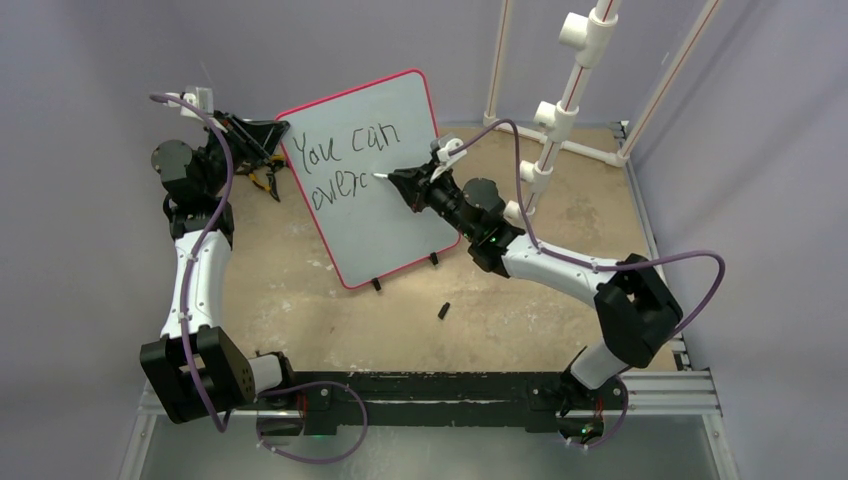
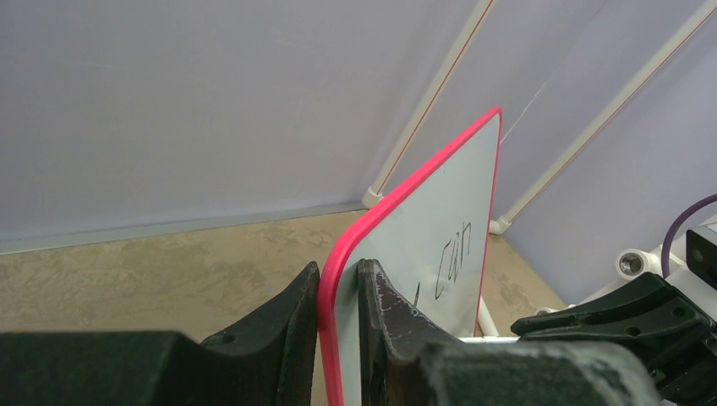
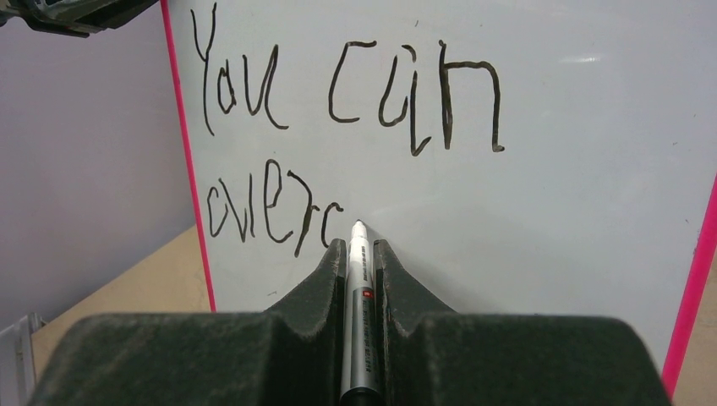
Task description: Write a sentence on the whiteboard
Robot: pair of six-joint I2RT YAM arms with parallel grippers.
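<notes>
Whiteboard (image 1: pixel 385 225), glossy and pink-rimmed, sits pinched in left tool (image 2: pixel 338 275); right tool (image 3: pixel 359 245) clasps slim silver marker (image 3: pixel 359 283).

Black two-finger left claw (image 1: pixel 272 137) out at 11 o'clock, pinched on red-rimmed white whiteboard (image 1: pixel 400 110) edge. Black right claw (image 1: pixel 397 178) points toward 9 o'clock, elbow bent, clamped on silver-white marker (image 3: pixel 359 288).
</notes>
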